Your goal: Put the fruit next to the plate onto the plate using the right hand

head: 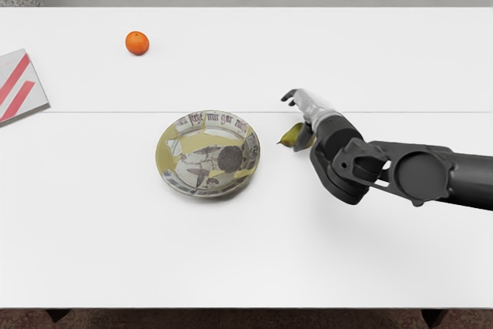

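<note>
A patterned plate (208, 153) with yellow and grey markings lies in the middle of the white table. Just right of it lies a small yellow-green fruit (290, 136), pear-like, mostly hidden behind my right hand (302, 121). The right arm comes in from the right edge, and its hand is at the right side of the fruit with fingers open. An orange (137, 42) rests far off at the back left, well away from the plate. The left arm does not show.
A white card with red stripes (19, 86) lies at the table's left edge. A seam (115, 111) runs across the table behind the plate. The table's front edge (246, 307) lies near the bottom of the picture.
</note>
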